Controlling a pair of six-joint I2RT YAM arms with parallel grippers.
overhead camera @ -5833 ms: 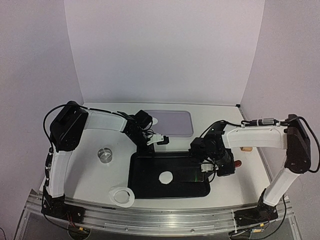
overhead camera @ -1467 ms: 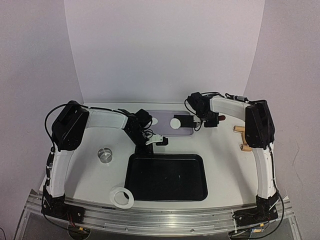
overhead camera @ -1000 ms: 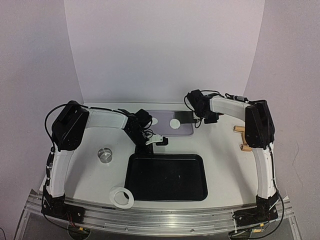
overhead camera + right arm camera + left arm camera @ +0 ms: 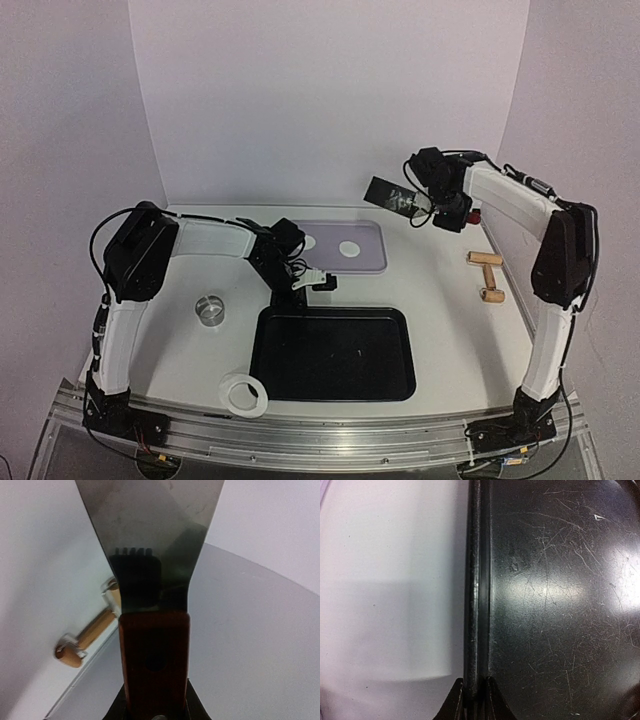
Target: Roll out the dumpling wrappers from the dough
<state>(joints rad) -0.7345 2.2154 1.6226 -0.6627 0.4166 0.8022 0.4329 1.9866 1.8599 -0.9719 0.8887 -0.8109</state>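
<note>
Two dumpling wrappers lie on the pale purple mat (image 4: 372, 258): one round white disc (image 4: 350, 248) in the open, and another (image 4: 309, 242) partly hidden behind the left arm. My left gripper (image 4: 299, 296) is shut on the far left rim (image 4: 477, 605) of the black tray (image 4: 380, 380); both fingertips (image 4: 456, 705) pinch the rim. My right gripper (image 4: 441, 208) is raised above the table's back right. It is shut on the wooden handle (image 4: 154, 655) of a scraper, whose metal blade (image 4: 390, 195) points left. No wrapper is on the blade (image 4: 150, 520).
A white dough ring (image 4: 245, 393) with a hole lies at the front left. A small metal ring cutter (image 4: 210, 308) stands left of the tray. A wooden rolling pin (image 4: 487, 275) lies at the right, also in the right wrist view (image 4: 90, 635). The tray holds nothing.
The right gripper carried a wrapper on the scraper from the tray to the mat, left it there, then rose up and to the right. The left arm has not moved.
</note>
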